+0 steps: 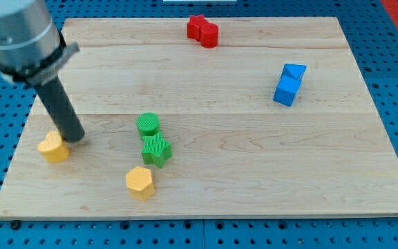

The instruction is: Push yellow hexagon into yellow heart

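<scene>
**Tip parked by heart, hexagon waiting off to the side**

No claw on this rig, so no open or closed state to report; just a dark rod. My tip (75, 137) sat touching or just beside the yellow heart (53, 147), on its upper-right side. Landmark: the yellow heart, near the bench (254, 173) left edge.

The yellow hexagon (140, 182) lay to the view's right of the heart and a little lower, well apart from it, close to the bench's bottom edge. A green star (157, 150) and green cylinder (148, 124) stood right of the heart, above the hexagon. Red block (203, 30) and blue blocks (289, 84) were far off toward the view's top and right.

Hexagon looked small, light, rigid, probably slid easily and could spin if hit off-centre. Best contact judged: its right face, pushing left. Lane between hexagon and heart was open; bottom edge near, little margin there.
</scene>
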Action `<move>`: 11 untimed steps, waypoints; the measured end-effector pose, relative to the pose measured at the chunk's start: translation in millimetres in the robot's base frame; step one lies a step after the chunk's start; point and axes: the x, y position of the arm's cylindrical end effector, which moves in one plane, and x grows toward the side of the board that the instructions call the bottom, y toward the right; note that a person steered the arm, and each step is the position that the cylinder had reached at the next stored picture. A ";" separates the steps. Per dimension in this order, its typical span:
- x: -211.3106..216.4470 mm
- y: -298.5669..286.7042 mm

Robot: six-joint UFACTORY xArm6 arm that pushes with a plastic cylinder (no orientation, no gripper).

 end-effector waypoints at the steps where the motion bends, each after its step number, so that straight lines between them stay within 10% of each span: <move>1: 23.5 22.9; 5: 59.8 146.5; 11: 45.2 13.5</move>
